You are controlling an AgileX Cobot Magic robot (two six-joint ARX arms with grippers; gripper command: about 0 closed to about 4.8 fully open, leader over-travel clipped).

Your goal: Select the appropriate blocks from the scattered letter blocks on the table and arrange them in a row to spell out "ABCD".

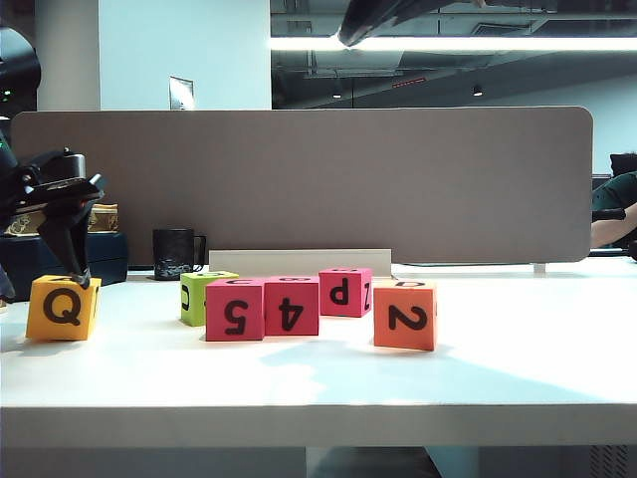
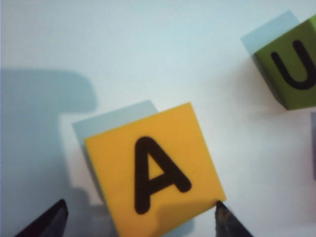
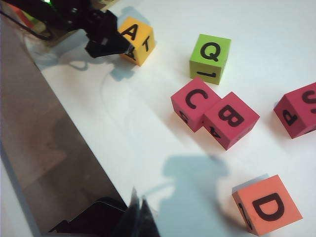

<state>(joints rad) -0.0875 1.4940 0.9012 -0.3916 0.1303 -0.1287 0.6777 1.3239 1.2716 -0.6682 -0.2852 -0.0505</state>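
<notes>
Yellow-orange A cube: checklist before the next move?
1. Yellow-orange cube, A face up: ok.
2. Left gripper open, fingertips either side of that cube: ok.
3. Right gripper shut, high over the table's front edge, clear of cubes: ok.
4. C cube touching B cube: ok. Order, C nearer A than B: not ok.
5. D cube joined to the row: not ok.
6. Lime green cube clear of the row line: cannot tell.

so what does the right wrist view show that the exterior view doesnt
Only right wrist: top letters, A on the yellow cube, C on one pink cube, B on its pink neighbour, D on the orange cube. Only exterior: a black mug. Both: the open left pincer at the yellow cube; also the right pincer, seemingly shut.
</notes>
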